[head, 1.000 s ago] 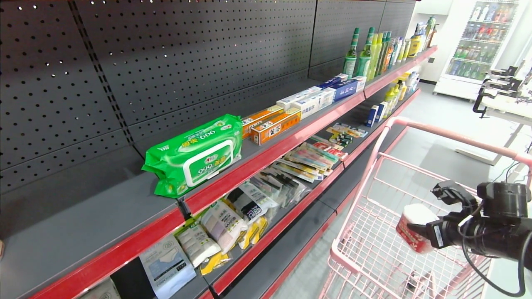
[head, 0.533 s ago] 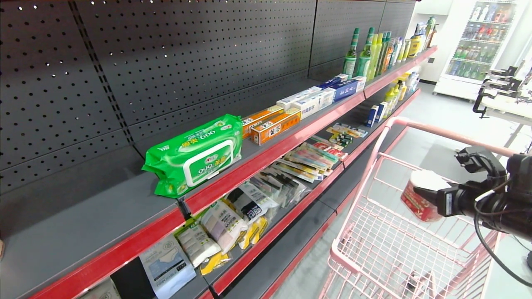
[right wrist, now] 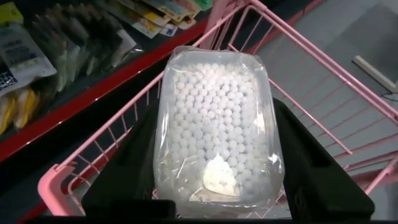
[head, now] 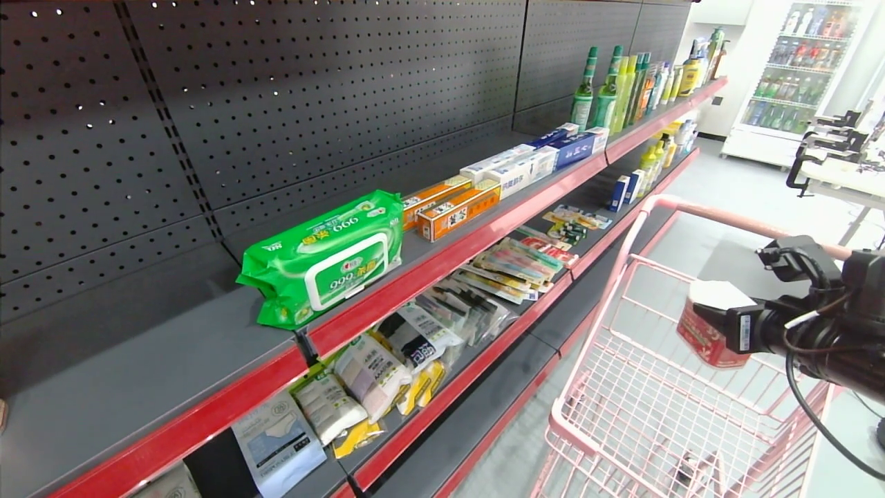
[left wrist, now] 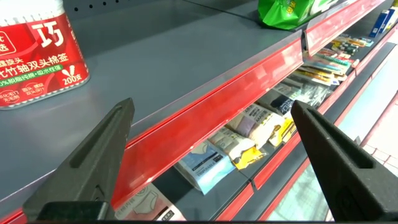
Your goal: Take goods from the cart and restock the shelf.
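Observation:
My right gripper [head: 719, 325] is shut on a tub of cotton swabs [head: 705, 332] with a red label and holds it above the pink cart [head: 626, 277]. In the right wrist view the clear lid of the tub [right wrist: 214, 118] shows white swab heads, with a dark finger [right wrist: 311, 162] on each side. My left gripper [left wrist: 205, 162] is open and empty in front of the grey top shelf [left wrist: 186, 62]. A second red-labelled swab tub [left wrist: 37, 50] stands on that shelf. A green pack of wipes [head: 325, 252] lies further along the shelf [head: 173, 346].
Orange and white boxes [head: 456, 207] and green bottles [head: 608, 90] line the top shelf past the wipes. Packets [head: 373, 373] and toothbrushes [head: 518, 266] fill the lower shelf. The cart's wire floor [head: 643, 415] lies below the tub. A drinks fridge [head: 795, 76] stands far back.
My right gripper has risen out of the cart with the swab tub, then drifted slightly to the right. The shelf goods have not moved.

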